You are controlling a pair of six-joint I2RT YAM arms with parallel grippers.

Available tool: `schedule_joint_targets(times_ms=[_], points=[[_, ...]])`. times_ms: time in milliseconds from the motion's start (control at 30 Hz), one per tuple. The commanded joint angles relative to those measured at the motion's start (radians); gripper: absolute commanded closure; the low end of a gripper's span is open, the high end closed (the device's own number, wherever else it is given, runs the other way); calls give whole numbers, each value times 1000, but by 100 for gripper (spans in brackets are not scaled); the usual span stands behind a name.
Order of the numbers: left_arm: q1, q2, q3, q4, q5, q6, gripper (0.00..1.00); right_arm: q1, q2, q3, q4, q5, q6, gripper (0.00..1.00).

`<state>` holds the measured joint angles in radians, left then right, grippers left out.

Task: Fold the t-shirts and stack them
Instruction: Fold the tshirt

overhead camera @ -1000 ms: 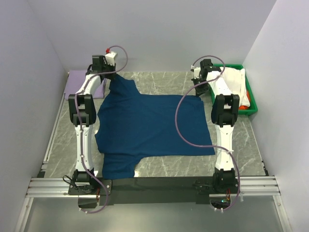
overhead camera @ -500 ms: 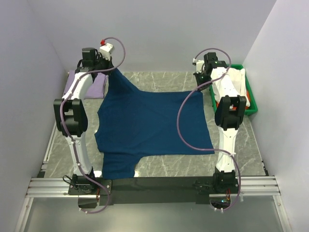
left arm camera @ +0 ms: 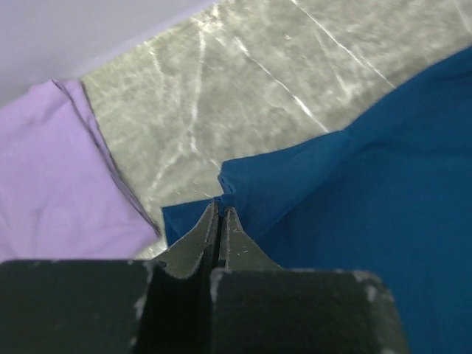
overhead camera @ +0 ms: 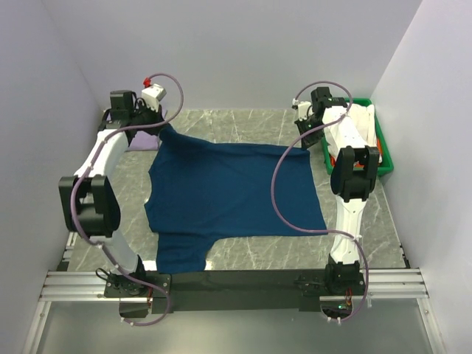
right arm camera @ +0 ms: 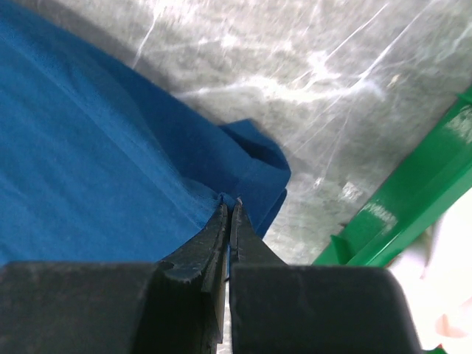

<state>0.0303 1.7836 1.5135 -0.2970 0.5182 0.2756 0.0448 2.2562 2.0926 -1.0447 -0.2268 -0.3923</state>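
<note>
The navy blue t-shirt (overhead camera: 228, 195) lies spread over the middle of the marble table, plain side up. My left gripper (overhead camera: 156, 127) is shut on its far left corner (left arm camera: 221, 193) and holds it raised and stretched. My right gripper (overhead camera: 305, 140) is shut on its far right corner (right arm camera: 243, 184), also lifted. The pale lavender t-shirt (overhead camera: 141, 139) lies at the far left, beside the left gripper, and also shows in the left wrist view (left arm camera: 59, 177). A white t-shirt (overhead camera: 363, 125) and a bit of an orange-red t-shirt (overhead camera: 376, 164) sit in the bin.
The green plastic bin (overhead camera: 386, 155) stands at the far right, close to the right gripper; its rim shows in the right wrist view (right arm camera: 413, 199). Walls close in the table on the left, back and right. Bare marble (overhead camera: 243, 118) lies behind the shirt.
My left arm has swung leftward and outward, pulling the shirt's far left corner toward the lavender tee. The right gripper has lifted its corner slightly. The far hem is now stretched taut.
</note>
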Motion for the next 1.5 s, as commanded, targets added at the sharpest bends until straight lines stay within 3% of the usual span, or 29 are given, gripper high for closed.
schedule_joint_targets(times_ms=[0,500,733,967,1100,1467], points=[[-3,-121,-68,-7,45,11,100,-6,-101,-19,-15,-20,-28,100],[-23,-408,-410,-139,11,-12,100,-14,-145,-114,-57,-55,-126,100],[-115,-417,-567,-140,-135,-91,100,-14,-123,-190,-38,-28,-135,100],[-121,-349,-588,-140,-190,-148,100,-14,-113,-235,-21,-9,-145,100],[-121,-345,-556,-165,-135,-138,100,-14,-109,-212,-26,1,-146,100],[-121,-449,-529,-318,-63,-35,100,-25,-156,-198,-63,9,-197,100]])
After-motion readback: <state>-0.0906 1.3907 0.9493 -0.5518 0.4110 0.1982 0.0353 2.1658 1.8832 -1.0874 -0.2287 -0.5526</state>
